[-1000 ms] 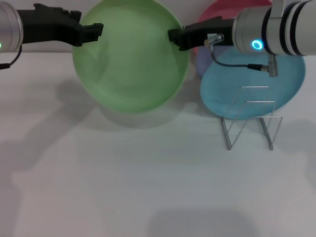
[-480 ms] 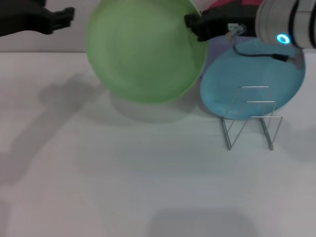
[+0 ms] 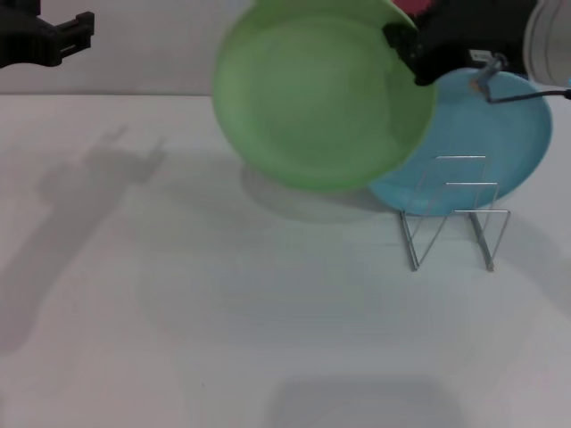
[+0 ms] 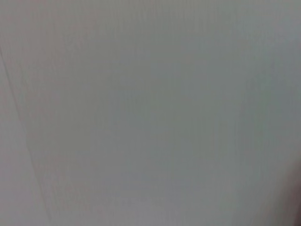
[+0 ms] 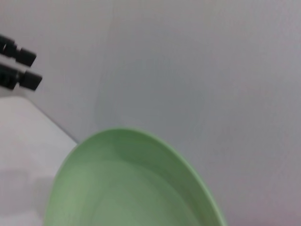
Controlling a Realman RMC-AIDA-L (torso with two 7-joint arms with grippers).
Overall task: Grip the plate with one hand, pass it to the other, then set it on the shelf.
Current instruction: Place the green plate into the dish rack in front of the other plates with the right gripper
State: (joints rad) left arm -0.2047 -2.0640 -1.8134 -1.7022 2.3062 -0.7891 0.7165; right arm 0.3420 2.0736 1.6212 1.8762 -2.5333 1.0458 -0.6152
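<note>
The light-green plate (image 3: 321,94) hangs in the air, face toward me, at the back right of the white table. My right gripper (image 3: 406,45) is shut on its right rim. The plate's lower right edge overlaps the turquoise plate and is above and left of the wire shelf (image 3: 451,214). The right wrist view shows the plate's rim (image 5: 131,188) close up. My left gripper (image 3: 76,31) is open and empty at the far top left, well clear of the plate. It also shows far off in the right wrist view (image 5: 21,66).
A turquoise-blue plate (image 3: 508,147) leans up behind the shelf. A sliver of a pink plate (image 3: 412,7) shows at the top edge. The white table (image 3: 223,312) spreads out in front. The left wrist view shows only a plain grey surface.
My right gripper has carried the green plate to the right, toward the shelf. My left gripper has come off the plate's left rim and drawn back to the left.
</note>
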